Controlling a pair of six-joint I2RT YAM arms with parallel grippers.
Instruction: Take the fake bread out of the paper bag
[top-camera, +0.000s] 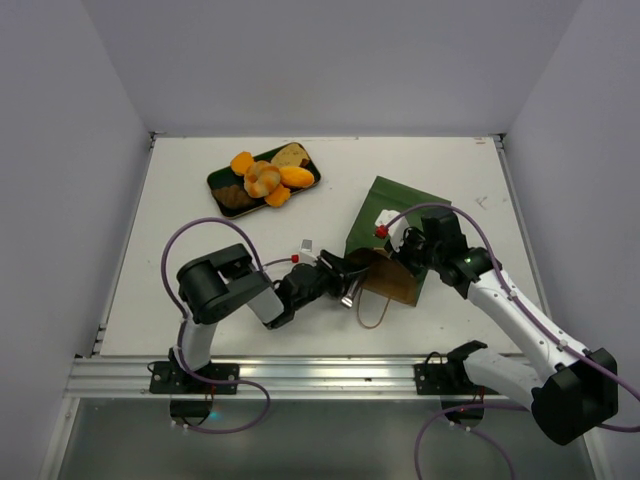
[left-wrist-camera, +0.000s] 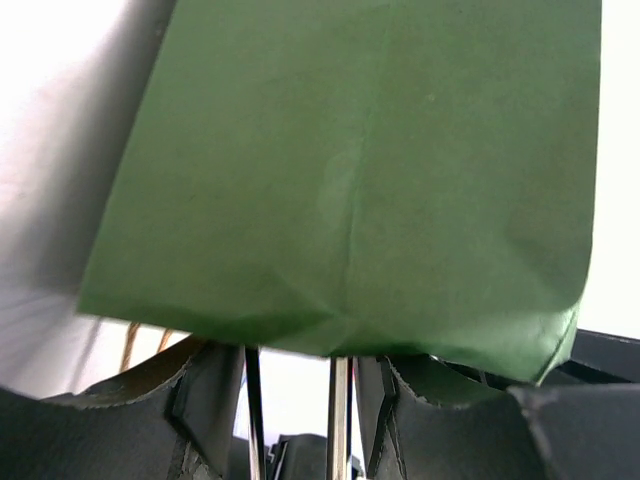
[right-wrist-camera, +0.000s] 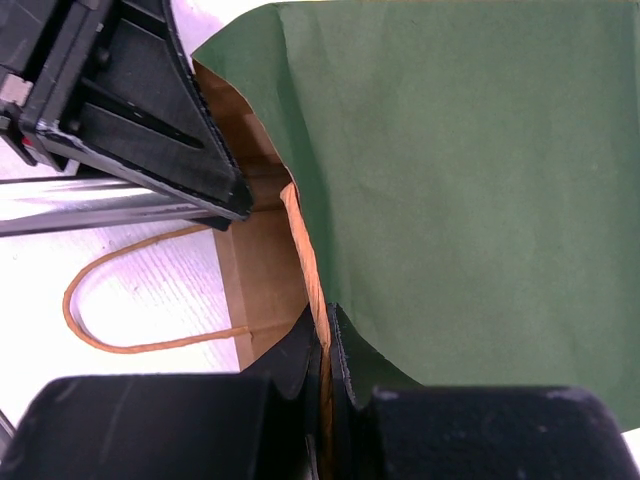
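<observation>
On the dark green tray (top-camera: 212, 182) at the back of the surface (top-camera: 450, 170), left of centre, lies the fake bread (top-camera: 265, 180): orange-yellow rolls heaped together, with a brown slice and a tan piece beside them, all well apart from the bag. Nearer and to the right, the paper bag (top-camera: 400, 215) lies on its side. Its green panel faces up and its brown-lined mouth faces the near edge. 1 string handle (right-wrist-camera: 170, 342) loops out of the mouth onto the surface. The right fingers (right-wrist-camera: 295, 365) are closed on the rim of that mouth, pinching the paper where green outside meets brown inside. The left fingers (left-wrist-camera: 205, 400) sit at the mouth from the left side. They are spread apart with metal tongs between them, and the green panel stretches just above them. Whether any bread is inside the bag cannot be told; the 2 wrist views show only paper there.
</observation>
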